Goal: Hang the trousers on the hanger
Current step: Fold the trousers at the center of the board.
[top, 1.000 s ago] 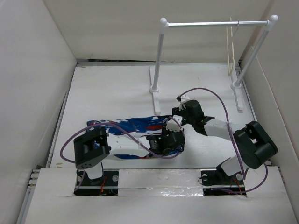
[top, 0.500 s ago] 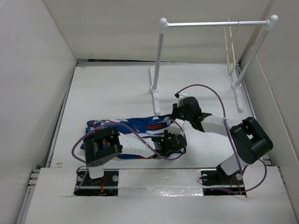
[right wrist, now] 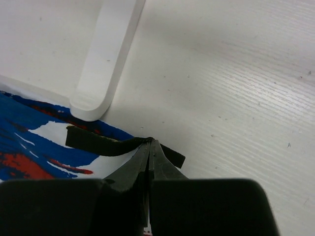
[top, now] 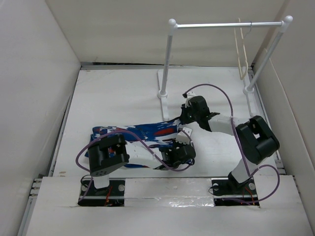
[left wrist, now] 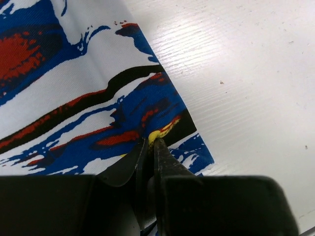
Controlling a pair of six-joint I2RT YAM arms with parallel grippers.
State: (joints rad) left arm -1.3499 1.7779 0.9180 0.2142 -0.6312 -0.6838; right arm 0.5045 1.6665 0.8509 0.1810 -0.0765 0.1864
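Top external view shows a white table [top: 118,93] boxed in by plain white walls [top: 39,73], with the stand [top: 221,24] at the back and the hanger [top: 241,49] hung at its right end. The trousers [top: 133,133] lie flat in front of the stand's left foot. Both arms bend inward at the elbow and bring the grippers close together. Only the wrist views show the grips. The left gripper [left wrist: 150,143] is pinched shut on the trousers' edge near a corner. The right gripper [right wrist: 149,142] is closed on a black strip of the trousers [right wrist: 29,152], just beside the stand's foot [right wrist: 108,54].
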